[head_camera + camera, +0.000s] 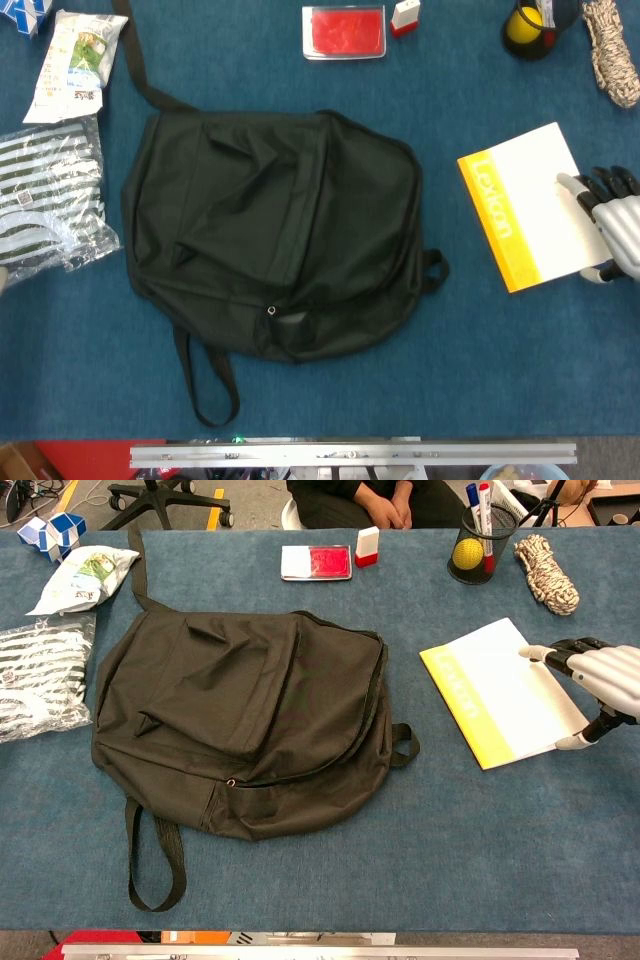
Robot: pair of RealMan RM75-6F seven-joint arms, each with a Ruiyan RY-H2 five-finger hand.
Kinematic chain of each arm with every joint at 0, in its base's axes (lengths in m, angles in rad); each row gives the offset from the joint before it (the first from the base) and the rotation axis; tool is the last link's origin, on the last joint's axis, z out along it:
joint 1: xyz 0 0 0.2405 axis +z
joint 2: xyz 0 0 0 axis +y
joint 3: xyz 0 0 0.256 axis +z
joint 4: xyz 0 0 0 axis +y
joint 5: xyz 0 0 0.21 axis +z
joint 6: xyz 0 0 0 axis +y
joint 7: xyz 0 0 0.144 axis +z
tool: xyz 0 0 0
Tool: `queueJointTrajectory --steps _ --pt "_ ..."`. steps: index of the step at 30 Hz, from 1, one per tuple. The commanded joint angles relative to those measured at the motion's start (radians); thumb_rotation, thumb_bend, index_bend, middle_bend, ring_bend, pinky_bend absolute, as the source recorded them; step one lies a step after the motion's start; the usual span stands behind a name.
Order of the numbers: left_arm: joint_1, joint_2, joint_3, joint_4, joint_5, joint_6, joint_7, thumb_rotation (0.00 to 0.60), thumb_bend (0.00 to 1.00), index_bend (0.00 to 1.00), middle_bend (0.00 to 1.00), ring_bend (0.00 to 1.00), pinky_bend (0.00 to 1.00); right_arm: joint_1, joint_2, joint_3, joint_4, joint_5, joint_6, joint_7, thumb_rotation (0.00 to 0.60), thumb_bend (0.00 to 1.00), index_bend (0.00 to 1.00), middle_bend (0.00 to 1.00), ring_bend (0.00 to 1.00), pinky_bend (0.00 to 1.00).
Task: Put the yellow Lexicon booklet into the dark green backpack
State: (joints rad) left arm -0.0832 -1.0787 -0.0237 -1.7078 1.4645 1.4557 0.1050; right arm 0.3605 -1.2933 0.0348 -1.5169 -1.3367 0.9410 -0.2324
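Right hand [615, 225] flat on booklet [525, 215] (askew)

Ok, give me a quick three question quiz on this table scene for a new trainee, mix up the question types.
1. True or false: the yellow Lexicon booklet lies inside the dark green backpack.
2. Which hand touches the booklet: A left, B right?
3. Fill in: the ball in the black cup is ____.

Key: 1 false, it lies on the table beside the backpack. 2 B. 3 yellow.
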Motion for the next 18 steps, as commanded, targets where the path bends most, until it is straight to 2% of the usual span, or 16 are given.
queueJointTrajectory --steps 1,5,9,14,18 --pt "0.001 0.003 -0.001 -0.003 0.0 0.002 0.005 0.6 0.24 0.11 0.09 0.11 0.07 0.0 0.111 -0.016 -0.122 -0.052 -0.012 0.147 0.6 0.0 0.05 0.14 0.05 0.05" --pt "-0.002 0.006 -0.002 -0.01 0.008 0.004 0.014 0.6 0.24 0.11 0.09 0.11 0.07 -0.007 0.189 -0.011 -0.179 -0.076 0.017 0.238 0.6 0.0 0.05 0.15 0.05 0.06" --pt "-0.005 0.005 -0.001 -0.016 0.012 0.001 0.023 0.6 0.24 0.11 0.09 0.11 0.07 -0.004 0.237 0.01 -0.191 -0.019 0.009 0.297 0.6 0.0 0.05 0.15 0.06 0.1" --pt "-0.009 0.004 0.0 -0.02 0.011 -0.007 0.029 0.6 0.24 0.11 0.09 0.11 0.07 0.031 0.253 0.036 -0.153 0.116 -0.082 0.316 0.6 0.0 0.03 0.16 0.09 0.13" --pt "-0.012 0.006 0.002 -0.025 0.011 -0.013 0.037 0.6 0.24 0.11 0.09 0.11 0.07 0.083 0.233 0.047 -0.095 0.2 -0.166 0.282 0.6 0.0 0.0 0.16 0.1 0.14"
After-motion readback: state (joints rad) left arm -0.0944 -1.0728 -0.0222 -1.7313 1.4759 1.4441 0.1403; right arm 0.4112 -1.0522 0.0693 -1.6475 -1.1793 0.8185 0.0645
